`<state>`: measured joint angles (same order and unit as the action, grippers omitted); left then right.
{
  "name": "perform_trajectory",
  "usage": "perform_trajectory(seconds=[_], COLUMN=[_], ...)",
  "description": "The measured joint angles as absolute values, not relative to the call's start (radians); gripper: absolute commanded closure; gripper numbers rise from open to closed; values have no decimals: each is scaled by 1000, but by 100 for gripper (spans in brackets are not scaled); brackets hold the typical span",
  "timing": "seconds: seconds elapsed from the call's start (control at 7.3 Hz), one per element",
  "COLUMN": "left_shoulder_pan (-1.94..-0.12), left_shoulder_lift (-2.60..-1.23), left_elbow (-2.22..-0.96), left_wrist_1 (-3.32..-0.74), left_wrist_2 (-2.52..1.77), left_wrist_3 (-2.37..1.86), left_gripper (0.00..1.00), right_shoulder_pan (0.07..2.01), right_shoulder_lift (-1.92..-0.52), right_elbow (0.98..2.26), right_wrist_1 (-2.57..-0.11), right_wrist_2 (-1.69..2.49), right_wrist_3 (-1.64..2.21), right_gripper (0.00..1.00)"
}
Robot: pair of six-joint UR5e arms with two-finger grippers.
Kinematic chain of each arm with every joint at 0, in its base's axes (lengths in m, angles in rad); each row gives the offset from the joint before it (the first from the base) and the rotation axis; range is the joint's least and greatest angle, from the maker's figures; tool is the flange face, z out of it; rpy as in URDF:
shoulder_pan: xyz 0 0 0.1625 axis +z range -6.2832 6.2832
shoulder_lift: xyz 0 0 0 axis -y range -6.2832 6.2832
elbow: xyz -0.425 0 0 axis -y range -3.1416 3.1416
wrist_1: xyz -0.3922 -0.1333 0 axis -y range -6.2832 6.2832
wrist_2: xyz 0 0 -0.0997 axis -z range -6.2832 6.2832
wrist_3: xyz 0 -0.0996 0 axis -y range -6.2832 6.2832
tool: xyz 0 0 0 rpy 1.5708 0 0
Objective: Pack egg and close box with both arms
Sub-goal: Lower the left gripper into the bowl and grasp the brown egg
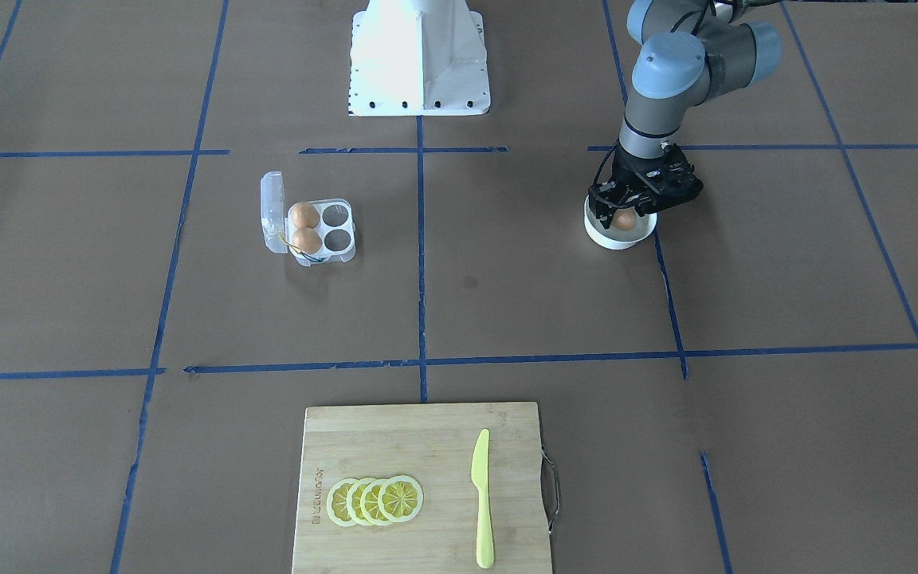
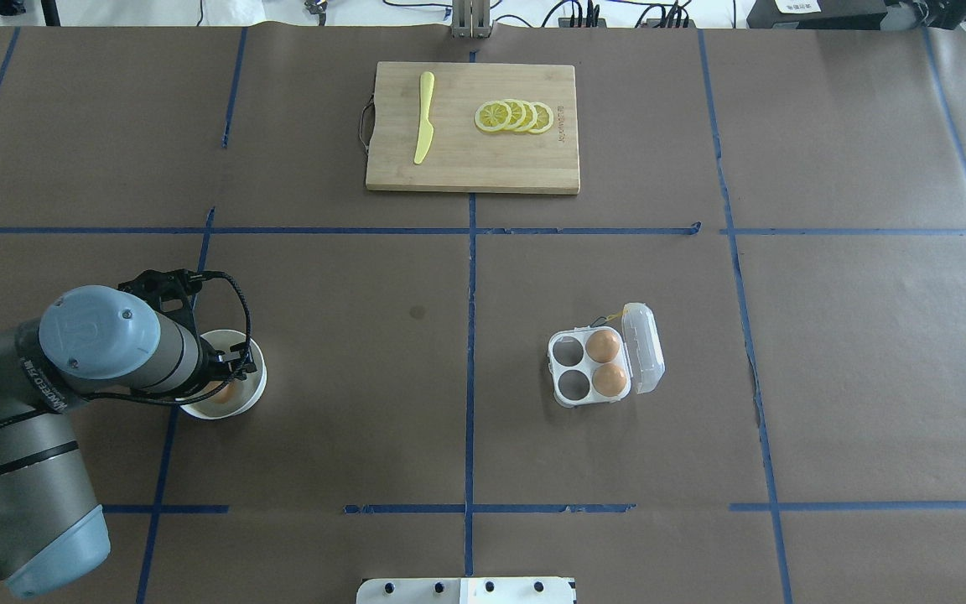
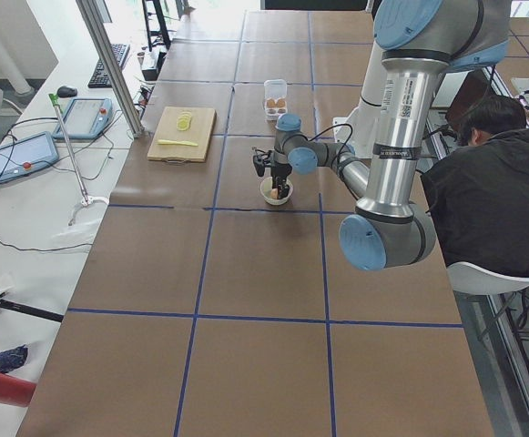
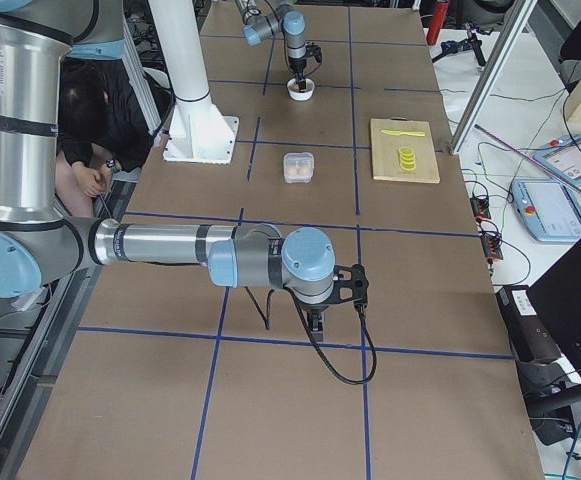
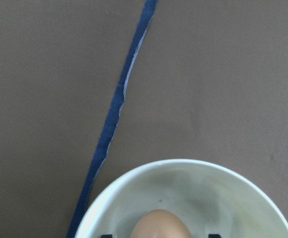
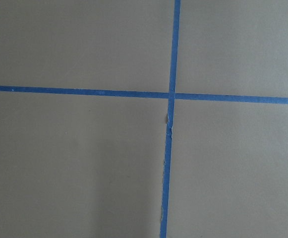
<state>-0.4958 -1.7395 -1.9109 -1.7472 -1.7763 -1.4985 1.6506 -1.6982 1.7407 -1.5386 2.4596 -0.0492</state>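
Reaching into the round white bowl nearest the base, your black two-finger left gripper has its fingers spread either side of the small orange-brown egg. Further out you see the clear plastic four-cup egg carton, its lid swung open and two brown eggs in the cups beside the hinge. Farthest lies the bamboo cutting board with a yellow plastic knife and lemon slices. Your right gripper hangs off to the side over a blue tape cross; whether it is spread or pressed together, you cannot tell.

a robotics lab: a long table papered brown and gridded in blue tape, a jointed robot arm on a white pedestal, teach pendants on a side bench, aluminium posts, a seated operator.
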Motion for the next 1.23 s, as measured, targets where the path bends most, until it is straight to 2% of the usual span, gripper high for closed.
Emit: perform_trajectory(seconds=[0.41,0.55,0.82,0.96,1.23], left_shoulder_pan=[-491,-487,-483,-482,-488], left_shoulder_lift=[-1740,-1741,-1742,-1742,-1741], left_elbow=[-1909,-1906,-1905,-1907,-1920], left_wrist_1=[-1747,-1747,-1747,-1746,-1744], left_wrist_2=[-1776,-1776,-1776,-1776,-1777], left_wrist_3=[-1499,-1499,-1499,-1499,-1502], left_gripper=[32,43,90,100,100], right_shoulder_pan=[1651,1652,1652,1652,1652], right_shoulder_lift=[-1699,-1700,-1699,-1698,-1698], right_elbow=[1741,1741,1741,1741,1741], right_wrist_1=[-1538,-1537,-1537,-1537,-1537], right_wrist_2=[2476,2480,2482,2482,2482], right_wrist_3=[-50,-51,-51,-51,-50], right_gripper=[0,0,0,0,0])
